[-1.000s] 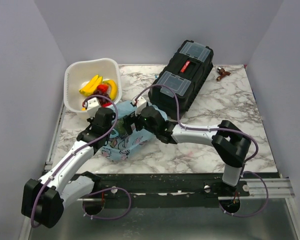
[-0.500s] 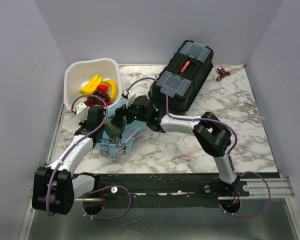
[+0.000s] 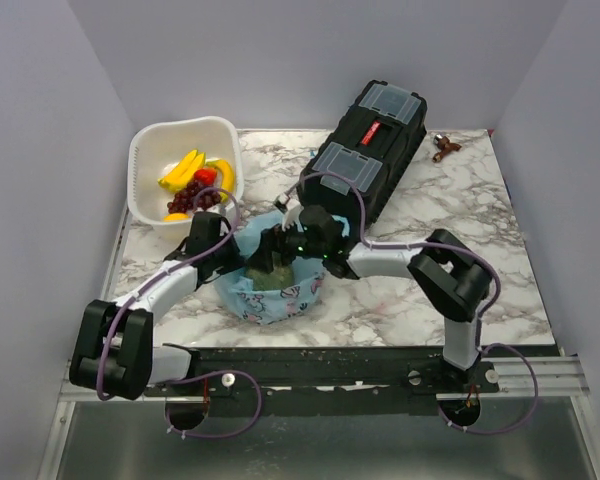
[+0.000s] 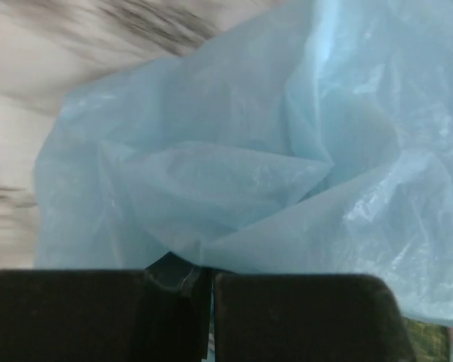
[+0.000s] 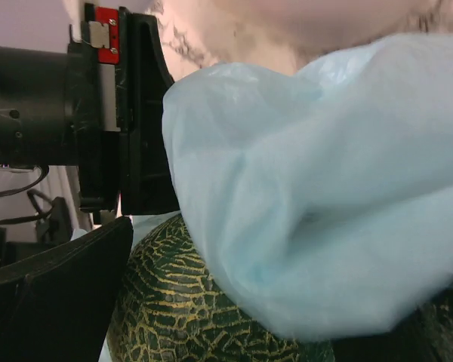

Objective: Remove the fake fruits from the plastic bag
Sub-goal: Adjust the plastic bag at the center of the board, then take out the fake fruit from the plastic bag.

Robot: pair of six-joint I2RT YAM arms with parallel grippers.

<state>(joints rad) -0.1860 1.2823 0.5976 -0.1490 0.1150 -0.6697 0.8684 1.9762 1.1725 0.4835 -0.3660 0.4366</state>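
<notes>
The light-blue plastic bag (image 3: 280, 298) sits bunched like a bowl at the table's front middle. A green netted melon (image 3: 269, 270) lies in its mouth. My left gripper (image 3: 230, 262) is at the bag's left edge, shut on a fold of its film (image 4: 211, 196). My right gripper (image 3: 279, 252) reaches in from the right; its fingers straddle the melon (image 5: 189, 317), and bag film (image 5: 325, 188) drapes over it. A yellow banana (image 3: 183, 168), a small red fruit (image 3: 206, 176), a dark grape bunch (image 3: 190, 197) and an orange fruit (image 3: 176, 216) lie in the white basket (image 3: 145, 150).
A black toolbox (image 3: 365, 150) lies diagonally at the back, just behind the right arm. A small brown object (image 3: 445, 146) sits at the back right corner. The basket stands at the back left, close to the left arm.
The bag has shifted right and gathered up around the melon. The left gripper moved right with it, and the left arm swung inward from the basket side.
</notes>
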